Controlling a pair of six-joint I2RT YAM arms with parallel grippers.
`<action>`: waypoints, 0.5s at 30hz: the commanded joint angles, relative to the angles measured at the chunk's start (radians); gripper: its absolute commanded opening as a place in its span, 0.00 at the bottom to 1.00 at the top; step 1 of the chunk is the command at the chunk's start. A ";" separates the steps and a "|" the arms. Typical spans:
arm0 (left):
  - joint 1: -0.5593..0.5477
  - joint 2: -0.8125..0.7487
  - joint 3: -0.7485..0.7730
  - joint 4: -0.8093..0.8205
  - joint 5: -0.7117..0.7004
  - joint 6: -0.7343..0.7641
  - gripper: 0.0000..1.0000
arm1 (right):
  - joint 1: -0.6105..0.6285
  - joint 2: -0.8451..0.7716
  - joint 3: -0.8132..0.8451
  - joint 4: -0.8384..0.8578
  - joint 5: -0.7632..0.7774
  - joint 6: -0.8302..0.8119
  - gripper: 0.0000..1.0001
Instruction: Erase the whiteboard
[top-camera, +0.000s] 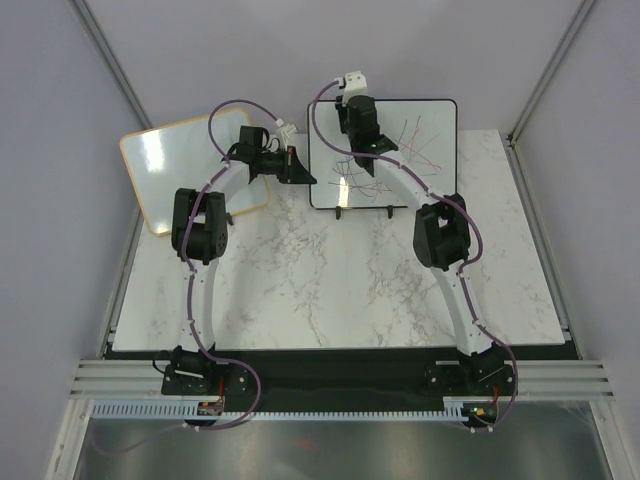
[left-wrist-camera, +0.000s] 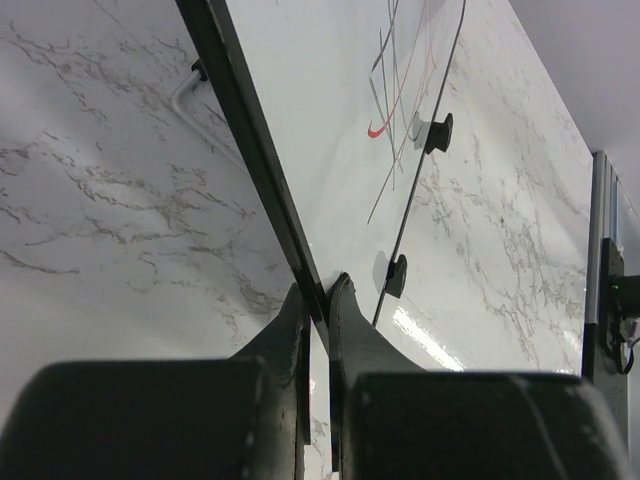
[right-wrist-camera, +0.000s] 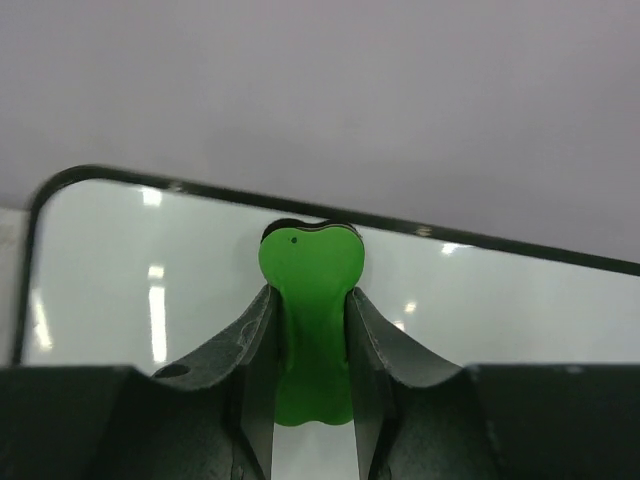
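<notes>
Both arms reach to the far edge of the table (top-camera: 330, 290). The left arm bends in from the left, and the left gripper (left-wrist-camera: 318, 300) is pinched almost closed on the thin black frame along the left edge of the whiteboard (top-camera: 430, 125). The right arm stretches straight ahead. The right gripper (right-wrist-camera: 310, 297) is up by the board's top left corner, its fingers clamped on a green eraser (right-wrist-camera: 310, 262) whose head pokes out in front of the white surface.

A second board (top-camera: 175, 165) with a light wooden frame lies askew at the far left corner, partly under the left arm.

The whiteboard stands on two small black feet (left-wrist-camera: 437, 130) at the far edge, right of centre. Red and black scribbles cross its middle, while the patch by the eraser looks clean.
</notes>
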 joint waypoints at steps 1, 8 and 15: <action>-0.001 -0.025 0.005 0.032 -0.083 0.146 0.02 | -0.113 -0.001 0.027 -0.034 0.107 0.048 0.00; -0.003 -0.025 0.004 0.030 -0.086 0.150 0.02 | -0.130 -0.026 0.032 -0.035 -0.014 0.115 0.00; -0.013 -0.038 -0.015 0.032 -0.099 0.169 0.02 | -0.021 0.048 0.144 -0.007 -0.071 0.098 0.00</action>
